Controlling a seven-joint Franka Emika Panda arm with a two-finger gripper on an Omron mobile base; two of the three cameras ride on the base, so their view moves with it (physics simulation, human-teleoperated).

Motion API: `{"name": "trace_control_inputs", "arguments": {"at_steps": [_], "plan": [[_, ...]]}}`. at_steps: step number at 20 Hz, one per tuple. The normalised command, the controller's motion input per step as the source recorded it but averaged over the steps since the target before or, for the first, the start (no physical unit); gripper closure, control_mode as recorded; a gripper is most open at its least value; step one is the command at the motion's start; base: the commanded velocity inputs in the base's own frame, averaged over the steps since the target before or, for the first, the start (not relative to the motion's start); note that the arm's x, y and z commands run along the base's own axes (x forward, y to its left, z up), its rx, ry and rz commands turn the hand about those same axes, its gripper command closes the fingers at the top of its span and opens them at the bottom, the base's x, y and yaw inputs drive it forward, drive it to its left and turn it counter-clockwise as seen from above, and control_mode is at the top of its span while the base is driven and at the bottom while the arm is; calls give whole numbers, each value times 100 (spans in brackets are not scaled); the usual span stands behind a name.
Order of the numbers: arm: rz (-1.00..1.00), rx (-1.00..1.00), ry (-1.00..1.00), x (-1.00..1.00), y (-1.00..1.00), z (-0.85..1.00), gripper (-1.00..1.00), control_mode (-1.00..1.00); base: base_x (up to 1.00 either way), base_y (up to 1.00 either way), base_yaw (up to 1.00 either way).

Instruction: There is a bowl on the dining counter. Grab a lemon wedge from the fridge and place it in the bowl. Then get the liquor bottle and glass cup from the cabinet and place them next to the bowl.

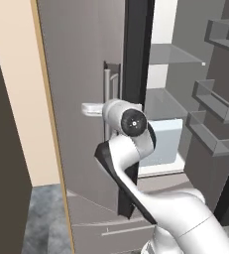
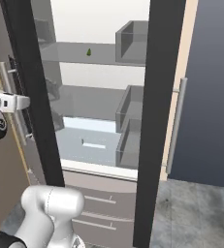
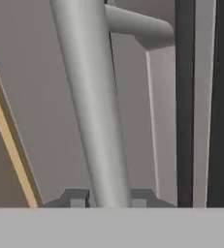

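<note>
Showing the fridge [image 1: 81, 74] with its right door swung open and its left door partly open, the long vertical handle [image 3: 91, 106] of that left door runs up between the fingers [image 3: 74, 197], which are clamped on it. The gripper [image 3: 105, 199] sits about midway up the bar. The lemon wedge [image 2: 89, 52] lies on an upper shelf [image 2: 84, 57], above and right of the fingers, well apart.
</note>
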Motion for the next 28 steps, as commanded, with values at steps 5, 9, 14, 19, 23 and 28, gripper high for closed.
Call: {"name": "trace_control_inputs", "arguments": {"at_steps": [5,9,14,19,23,28], "plan": [[0,0,4,-42,100,0,-100,-100,0,0,0],[2,0,4,-24,34,-9,-100,-100,0,0,0],[-1,19,-13,-93,0,1,-100,-100,0,0,0],[-1,35,-11,-100,-13,11,-100,-100,0,0,0],[-9,37,-2,-86,-78,12,-100,-100,0,0,0],[-1,35,0,-33,-100,9,-100,-100,0,0,0]]}}
